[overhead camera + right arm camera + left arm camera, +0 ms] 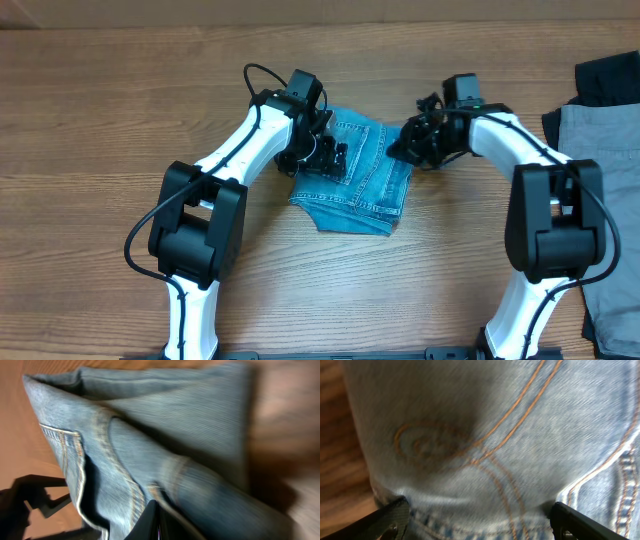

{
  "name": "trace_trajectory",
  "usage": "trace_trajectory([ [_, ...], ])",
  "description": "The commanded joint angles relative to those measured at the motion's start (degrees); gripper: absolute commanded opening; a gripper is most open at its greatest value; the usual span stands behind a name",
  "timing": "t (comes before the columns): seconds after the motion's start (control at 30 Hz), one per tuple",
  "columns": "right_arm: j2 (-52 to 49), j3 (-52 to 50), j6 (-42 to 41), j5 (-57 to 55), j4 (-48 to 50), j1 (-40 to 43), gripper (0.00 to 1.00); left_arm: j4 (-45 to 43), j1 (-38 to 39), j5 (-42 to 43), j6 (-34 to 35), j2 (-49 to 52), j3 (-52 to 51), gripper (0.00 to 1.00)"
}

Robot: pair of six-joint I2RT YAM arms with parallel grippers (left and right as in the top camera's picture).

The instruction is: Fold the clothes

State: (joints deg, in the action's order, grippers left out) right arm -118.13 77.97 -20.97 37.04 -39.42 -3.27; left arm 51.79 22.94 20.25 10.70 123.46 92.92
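Observation:
Light blue denim jeans (365,175) lie folded on the wooden table (100,110) between my two arms. My left gripper (330,158) is at their left edge. In the left wrist view its jaws (480,522) are wide open and straddle the denim with the orange-stitched pocket (485,435). My right gripper (408,148) is at the jeans' right edge. In the right wrist view its fingers (155,519) are pressed together on a raised fold of the denim (150,425). Grey trousers (600,150) and a black garment (610,75) lie at the far right.
The grey trousers run down the table's right edge, with more dark cloth (612,335) at the bottom right corner. My left gripper shows as a dark shape (35,495) at the lower left of the right wrist view. Bare wood surrounds the jeans.

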Motion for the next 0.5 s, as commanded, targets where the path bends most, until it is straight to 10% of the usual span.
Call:
trace_trajectory([
  [0.0, 1.95, 2.69, 2.05, -1.73, -4.04, 5.01, 0.04, 1.92, -1.36, -0.83, -1.29, 1.14, -1.31, 0.93],
  [0.47, 19.06, 11.52, 10.97, 0.37, -30.73, -0.37, 0.1, 10.1, -3.54, -1.2, -1.7, -2.69, 8.28, 0.98],
])
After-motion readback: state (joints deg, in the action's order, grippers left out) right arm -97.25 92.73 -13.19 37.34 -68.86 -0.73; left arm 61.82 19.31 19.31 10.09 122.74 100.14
